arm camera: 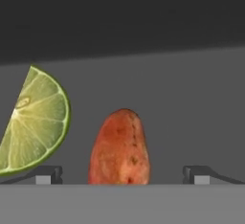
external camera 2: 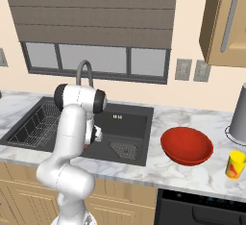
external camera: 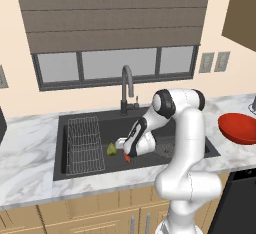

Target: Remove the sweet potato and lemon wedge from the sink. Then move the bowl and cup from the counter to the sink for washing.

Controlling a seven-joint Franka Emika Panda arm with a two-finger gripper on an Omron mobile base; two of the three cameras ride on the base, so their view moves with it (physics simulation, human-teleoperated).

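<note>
Down in the sink (external camera: 80, 120), the end effector (arm camera: 122, 174) hangs low with its two fingertips (arm camera: 48, 174) spread wide apart. Right between them lies the sweet potato (arm camera: 119, 149), and nothing is squeezing it. Just beside it sits the lemon wedge (arm camera: 33, 122), near the wire rack (external camera: 84, 145). Up on the table (external camera 2: 192, 118), the red bowl (external camera 2: 186, 145) waits beside the sink, with the yellow cup (external camera 2: 235, 165) a little farther along.
</note>
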